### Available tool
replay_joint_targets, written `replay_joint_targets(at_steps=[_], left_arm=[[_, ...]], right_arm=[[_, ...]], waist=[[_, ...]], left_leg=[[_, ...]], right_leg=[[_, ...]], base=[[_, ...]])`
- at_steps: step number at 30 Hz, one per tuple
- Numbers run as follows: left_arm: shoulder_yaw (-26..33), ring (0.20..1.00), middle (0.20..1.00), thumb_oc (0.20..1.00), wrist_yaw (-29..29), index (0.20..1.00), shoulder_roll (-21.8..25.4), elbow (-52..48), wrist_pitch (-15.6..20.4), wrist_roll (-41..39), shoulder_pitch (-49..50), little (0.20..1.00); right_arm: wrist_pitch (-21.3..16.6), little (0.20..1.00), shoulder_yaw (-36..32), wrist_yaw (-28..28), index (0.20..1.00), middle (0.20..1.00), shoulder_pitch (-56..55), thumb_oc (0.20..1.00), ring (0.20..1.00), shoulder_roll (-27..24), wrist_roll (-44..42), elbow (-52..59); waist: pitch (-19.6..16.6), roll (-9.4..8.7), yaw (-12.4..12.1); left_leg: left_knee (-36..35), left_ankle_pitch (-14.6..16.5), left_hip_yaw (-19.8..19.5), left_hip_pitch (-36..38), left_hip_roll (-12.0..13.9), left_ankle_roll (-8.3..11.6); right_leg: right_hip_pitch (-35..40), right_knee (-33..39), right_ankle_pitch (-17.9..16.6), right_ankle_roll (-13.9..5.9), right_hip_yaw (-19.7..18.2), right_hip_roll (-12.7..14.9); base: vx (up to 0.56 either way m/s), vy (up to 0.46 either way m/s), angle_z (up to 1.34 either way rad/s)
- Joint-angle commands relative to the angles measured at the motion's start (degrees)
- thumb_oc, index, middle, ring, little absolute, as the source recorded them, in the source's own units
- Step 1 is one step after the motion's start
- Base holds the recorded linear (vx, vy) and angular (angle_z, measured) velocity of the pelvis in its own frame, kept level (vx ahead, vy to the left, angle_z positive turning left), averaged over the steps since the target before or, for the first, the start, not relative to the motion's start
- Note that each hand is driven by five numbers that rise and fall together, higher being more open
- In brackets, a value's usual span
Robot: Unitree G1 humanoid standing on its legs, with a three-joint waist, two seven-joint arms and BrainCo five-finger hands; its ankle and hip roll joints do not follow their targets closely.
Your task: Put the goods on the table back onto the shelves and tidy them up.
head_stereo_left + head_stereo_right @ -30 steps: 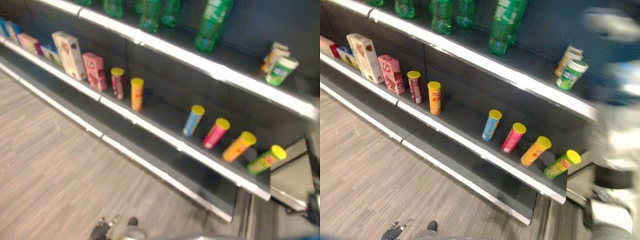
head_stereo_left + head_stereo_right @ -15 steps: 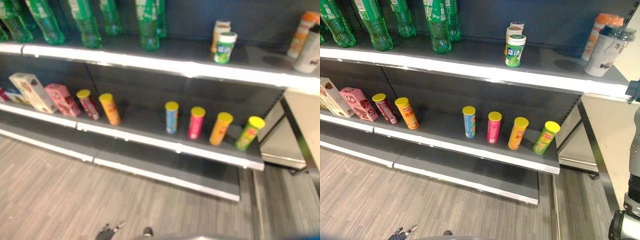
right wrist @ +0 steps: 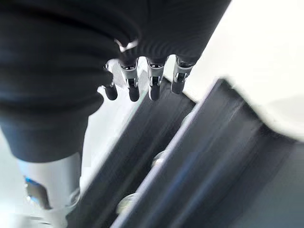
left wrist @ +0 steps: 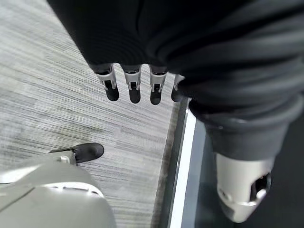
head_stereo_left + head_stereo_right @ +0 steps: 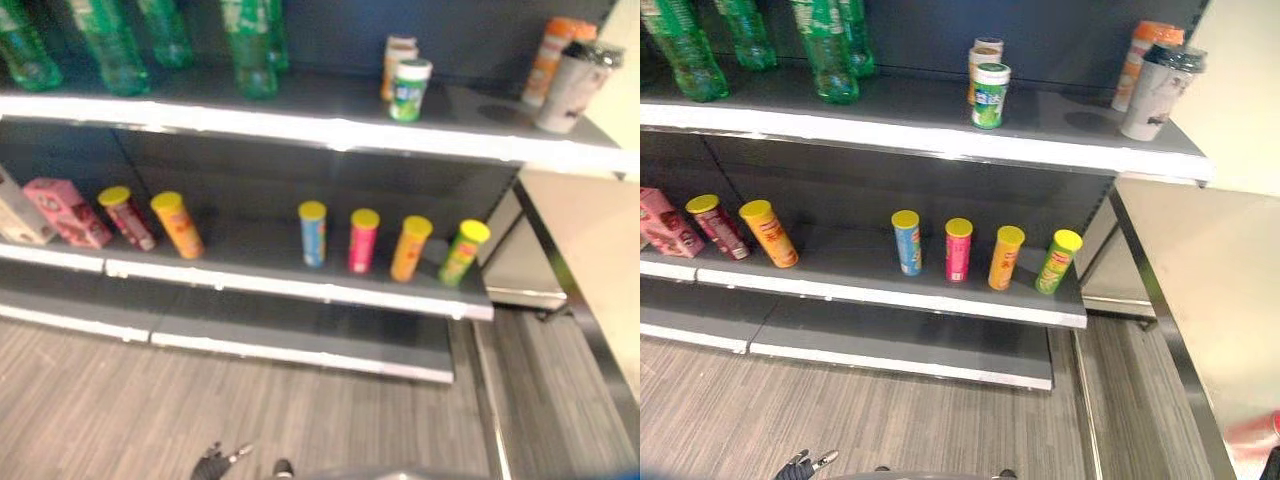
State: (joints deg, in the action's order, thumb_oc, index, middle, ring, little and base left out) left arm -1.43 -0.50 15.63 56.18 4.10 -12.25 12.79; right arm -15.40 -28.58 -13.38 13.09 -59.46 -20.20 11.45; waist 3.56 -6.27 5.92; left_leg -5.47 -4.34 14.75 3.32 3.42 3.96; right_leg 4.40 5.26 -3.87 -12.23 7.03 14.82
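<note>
Yellow-lidded goods: four upright snack tubes, blue [image 5: 906, 242], pink [image 5: 957, 250], orange [image 5: 1005, 257] and green [image 5: 1057, 261], stand in a row on the dark middle shelf [image 5: 890, 285]; the green one tilts, just beside the shelf's right end.
Further tubes: a dark red one [image 5: 714, 225] and an orange one [image 5: 768, 232], both leaning, near a pink carton [image 5: 665, 222] at the left.
Top shelf: green plastic bottles [image 5: 825, 50] at the left, two small canisters [image 5: 988, 85] mid-shelf with the green-labelled one in front, and two tall lidded cups [image 5: 1155, 85] at the right end, one orange, one pale with a dark lid.
Table: a pale beige top with a dark metal edge [image 5: 1160, 305] stands just right of the shelving; a blurred reddish thing sits at its near corner, too unclear to name.
Left hand [image 4: 135, 83]: hangs over the grey wood-look floor [image 4: 57, 95], fingers straight and slightly apart, carrying nothing.
Right hand [image 3: 142, 83]: raised well above the table top, pointing up, fingers straight and apart, carrying nothing.
Step in hand: judged as the approach, facing shelves and table with no item picked.
Next move: likely to turn to the table, find an item and close a hand on it.
</note>
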Motion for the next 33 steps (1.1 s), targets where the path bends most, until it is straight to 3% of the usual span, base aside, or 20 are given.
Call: replay_joint_targets(at_steps=[1, 3, 6, 8, 10, 11, 17, 18, 21, 33], left_arm=[[-1.61, 1.000, 1.000, 1.000, 0.68, 1.000, 2.72, -1.46, 2.33, 2.23, -3.82, 1.000], [-1.83, 1.000, 1.000, 1.000, 1.28, 1.000, 3.40, -2.25, 2.66, 2.28, -4.50, 1.000], [-2.25, 1.000, 1.000, 1.000, 1.62, 1.000, 4.54, -3.84, 2.98, 2.59, -5.35, 1.000], [-2.35, 1.000, 1.000, 1.000, 1.60, 1.000, 5.08, -4.24, 3.02, 2.78, -5.73, 1.000], [-2.27, 1.000, 1.000, 1.000, 1.50, 1.000, 6.08, -4.64, 2.74, 3.57, -6.51, 1.000], [-2.12, 1.000, 1.000, 1.000, 1.41, 1.000, 6.14, -4.55, 2.64, 3.67, -6.74, 1.000], [-2.13, 1.000, 1.000, 1.000, 1.26, 1.000, 6.62, -4.02, 2.53, 3.62, -7.61, 1.000], [-1.73, 1.000, 1.000, 1.000, 1.30, 1.000, 6.29, -4.04, 2.33, 3.78, -7.08, 1.000], [-1.82, 1.000, 1.000, 1.000, 1.58, 1.000, 4.54, -4.17, 2.06, 4.27, -5.72, 1.000], [-2.36, 1.000, 1.000, 1.000, 1.80, 1.000, 3.31, -3.67, 1.68, 4.86, -6.26, 1.000]], right_arm=[[-0.41, 1.000, -2.89, 0.27, 1.000, 1.000, 2.40, 1.000, 1.000, -4.65, -0.10, -2.04], [-0.19, 1.000, -4.49, 0.89, 1.000, 1.000, 0.04, 1.000, 1.000, -4.35, -1.43, -2.78], [-0.35, 1.000, -5.44, 1.33, 1.000, 1.000, -1.16, 1.000, 1.000, -3.72, -2.18, -2.92], [-0.42, 1.000, -5.67, 1.46, 1.000, 1.000, -1.22, 1.000, 1.000, -3.32, -2.38, -2.72], [-0.91, 1.000, -6.12, 1.21, 1.000, 1.000, -1.16, 1.000, 1.000, -3.27, -1.92, -1.77], [-0.79, 1.000, -6.62, 1.03, 1.000, 1.000, -1.49, 1.000, 1.000, -3.39, -1.65, -1.68], [-1.01, 1.000, -9.35, -0.30, 1.000, 1.000, -2.66, 1.000, 1.000, -6.19, -1.84, -3.21], [-0.45, 1.000, -11.24, -0.19, 1.000, 1.000, -4.77, 1.000, 1.000, -6.02, -2.01, -4.17], [0.96, 1.000, -14.57, 1.03, 1.000, 1.000, -10.31, 1.000, 1.000, -4.90, -4.95, -8.78], [3.48, 1.000, -7.48, 5.29, 1.000, 1.000, -9.76, 1.000, 1.000, -2.22, -4.22, -9.56]], waist=[[0.60, 0.51, -1.52], [1.58, -0.13, 0.85], [2.73, -0.66, 1.60], [3.22, -0.59, 1.37], [3.87, -0.23, 1.13], [3.85, -0.29, 1.09], [2.43, -1.09, 0.59], [1.73, -1.89, 0.28], [0.01, -1.65, 0.75], [-0.32, -0.24, -0.20]], left_leg=[[0.66, 9.78, -2.27, 4.64, 1.12, 0.74], [0.58, 10.02, -1.03, 4.51, 0.41, 0.08], [0.60, 10.05, 1.63, 4.20, 0.09, -0.65], [0.62, 10.05, 2.46, 4.03, 0.29, -0.84], [0.92, 9.99, 4.90, 4.13, 0.95, -1.04], [0.93, 9.90, 5.35, 4.33, 1.01, -1.10], [1.20, 9.55, 7.83, 3.37, 1.09, -1.24], [1.24, 9.51, 8.83, 3.74, 0.90, -0.97], [1.19, 9.12, 9.86, 4.05, 1.79, 0.08], [0.78, 8.35, 7.96, 4.08, 2.45, 0.96]], right_leg=[[-3.89, -1.70, -2.80, -2.77, 0.25, 2.73], [-6.48, -1.62, -6.85, -2.77, -2.79, 2.84], [-10.12, -2.63, -8.98, -2.77, -4.84, 2.47], [-11.12, -3.81, -8.51, -2.77, -3.66, 2.66], [-10.40, -7.64, -7.45, -2.77, 2.61, 4.99], [-9.92, -8.74, -6.86, -2.77, 3.44, 5.31], [-7.61, -12.95, -2.95, -2.52, 5.71, 5.03], [-5.72, -10.23, -3.66, -2.69, 6.69, 5.15], [-3.47, -3.87, -4.21, -2.77, 6.46, 3.30], [-1.56, -2.89, -2.49, -2.41, 8.52, 2.85]], base=[[-0.05, 0.090, -0.39], [-0.10, 0.093, -0.33], [-0.16, 0.119, -0.64], [-0.09, 0.021, -0.94], [-0.11, 0.064, -1.13], [-0.09, 0.072, -0.74], [-0.06, -0.008, -0.27], [0.08, -0.115, -0.37], [0.06, -0.150, -0.27], [0.00, -0.027, 0.01]])
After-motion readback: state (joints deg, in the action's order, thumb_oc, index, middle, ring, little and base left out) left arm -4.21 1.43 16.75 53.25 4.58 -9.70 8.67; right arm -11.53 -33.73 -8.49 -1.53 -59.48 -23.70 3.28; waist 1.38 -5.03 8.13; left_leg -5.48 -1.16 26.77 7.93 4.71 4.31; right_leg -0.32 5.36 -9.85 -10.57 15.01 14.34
